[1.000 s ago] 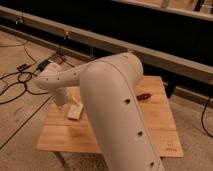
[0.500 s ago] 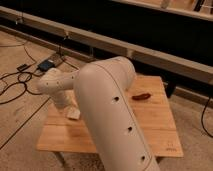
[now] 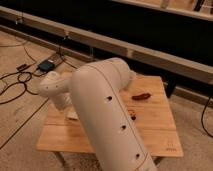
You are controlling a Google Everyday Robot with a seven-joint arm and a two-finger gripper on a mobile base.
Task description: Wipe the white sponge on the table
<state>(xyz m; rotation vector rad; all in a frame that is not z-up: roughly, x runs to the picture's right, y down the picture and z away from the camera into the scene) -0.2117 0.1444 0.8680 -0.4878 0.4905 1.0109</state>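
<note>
The light-wood slatted table (image 3: pixel 155 125) fills the middle of the camera view. My big white arm crosses it from the bottom edge up to the left, where it bends down. The gripper (image 3: pixel 66 110) hangs at the end of that bend, low over the table's left part. It is largely hidden behind the arm. A pale corner of the white sponge (image 3: pixel 73 116) shows on the tabletop right beside the gripper. The arm covers the other part of the sponge. Whether the gripper touches the sponge cannot be made out.
A reddish-brown oblong thing (image 3: pixel 141 96) lies on the table's right part, and a small dark object (image 3: pixel 133 116) peeks out beside the arm. Black cables and a small dark box (image 3: pixel 47 65) lie on the floor to the left. A long dark rail runs behind.
The arm's bend has sunk lower over the table's left side. It now covers more of the sponge than before. The reddish-brown thing has stayed put.
</note>
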